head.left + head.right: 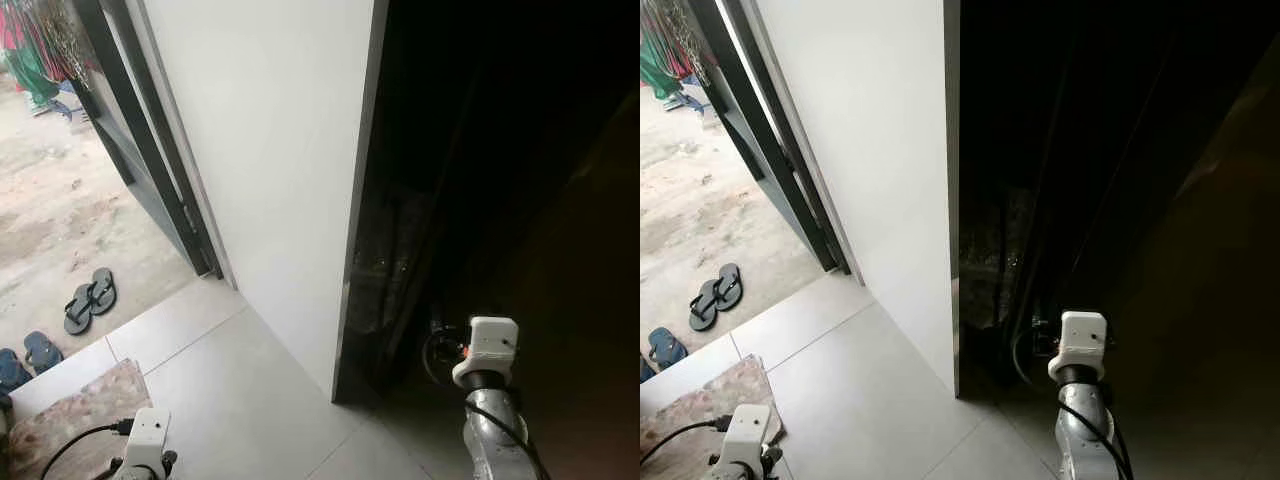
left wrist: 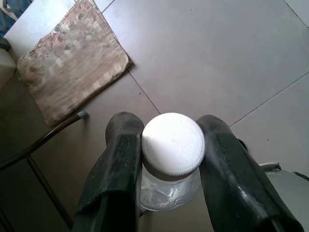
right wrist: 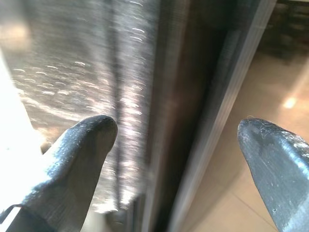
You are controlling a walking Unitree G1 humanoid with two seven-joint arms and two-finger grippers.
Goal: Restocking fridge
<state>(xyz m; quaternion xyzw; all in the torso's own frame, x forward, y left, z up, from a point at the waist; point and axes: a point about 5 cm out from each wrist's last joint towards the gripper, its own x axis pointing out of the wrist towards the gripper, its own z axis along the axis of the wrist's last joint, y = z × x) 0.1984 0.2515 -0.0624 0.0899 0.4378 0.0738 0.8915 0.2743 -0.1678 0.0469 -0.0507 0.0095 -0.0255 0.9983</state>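
Far left, beyond the open doorway: bare dirt ground [image 1: 55, 215], hanging clothes [image 1: 35, 45] at the top corner, a pair of black flip-flops [image 1: 90, 298] on the dirt, and blue sandals [image 1: 28, 358] just beside the edge of the tiled floor [image 1: 230, 390]. Next, a dark door frame [image 1: 150, 150] slanting down to the tiles. At the near left corner of the tiles, a worn patterned doormat [image 2: 72, 67], lying flat.

Low at the left edge of the head views, the left arm's white wrist housing [image 1: 143, 440] with a black cable. In the left wrist view, left gripper [image 2: 171, 159] clamped around a clear bottle [image 2: 169, 193] just below its white ribbed cap [image 2: 173, 143]; both black fingers [image 2: 120, 164] touching the neck on either side, bottle hanging above grey tile, near the mat's corner.

Centre: a tall white panel [image 1: 270, 170], most likely the fridge's side, standing on the tiles, its dark front edge [image 1: 358, 200] running from top to floor. Right of that edge, a very dark recess [image 1: 480, 150]; faint brushed-metal vertical surfaces [image 3: 96, 72] made out there, details too dim to tell.

Right: right arm raised toward the recess, white wrist housing [image 1: 487, 350] near the foot of the dark edge. Right gripper [image 3: 176, 140] spread wide, nothing between the two fingertips [image 3: 91, 133], a vertical metal strip and seam [image 3: 193, 121] lying in the gap ahead, apart from both tips. Bottle well apart from the recess, across the white panel.
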